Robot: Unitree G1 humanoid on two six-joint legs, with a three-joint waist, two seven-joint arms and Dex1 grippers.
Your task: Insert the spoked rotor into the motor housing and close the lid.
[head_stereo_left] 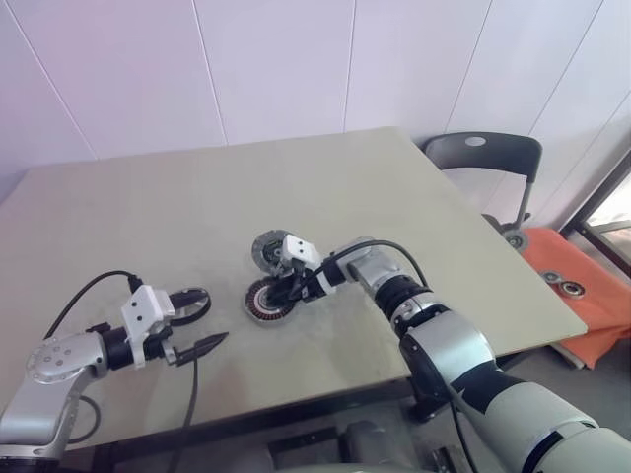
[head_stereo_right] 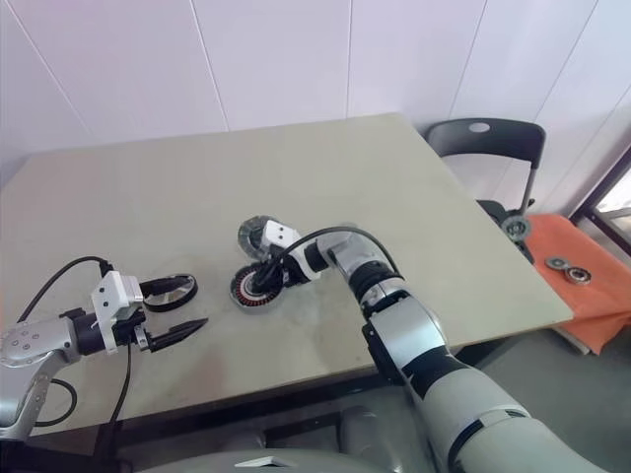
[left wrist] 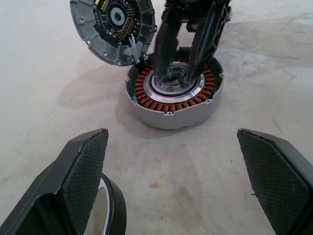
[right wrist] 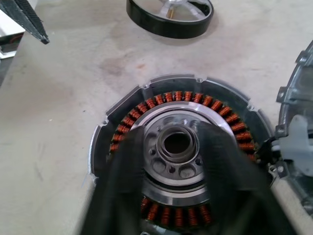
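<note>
The motor housing [head_stereo_left: 264, 302] lies open in the middle of the table, its copper windings ringing a silver hub [left wrist: 172, 83]. The lid [head_stereo_left: 266, 251] is tilted up at the housing's far edge, with its circuit-board side showing [left wrist: 111, 24]. My right gripper [head_stereo_left: 286, 289] reaches down into the housing, its fingers [left wrist: 164, 49] apart on either side of the hub. The spoked rotor [head_stereo_left: 193, 302], a black-rimmed ring with silvery spokes [right wrist: 170, 17], lies on the table beside one finger [left wrist: 83, 169] of my left gripper [head_stereo_left: 204, 319]. That gripper is wide open, holds nothing and points at the housing.
A dark chair [head_stereo_left: 485, 156] stands off the table's far right corner. An orange mat [head_stereo_left: 582, 296] with small round metal parts lies beyond the table's right edge. A black cable [head_stereo_left: 189, 394] hangs from my left wrist over the near table edge.
</note>
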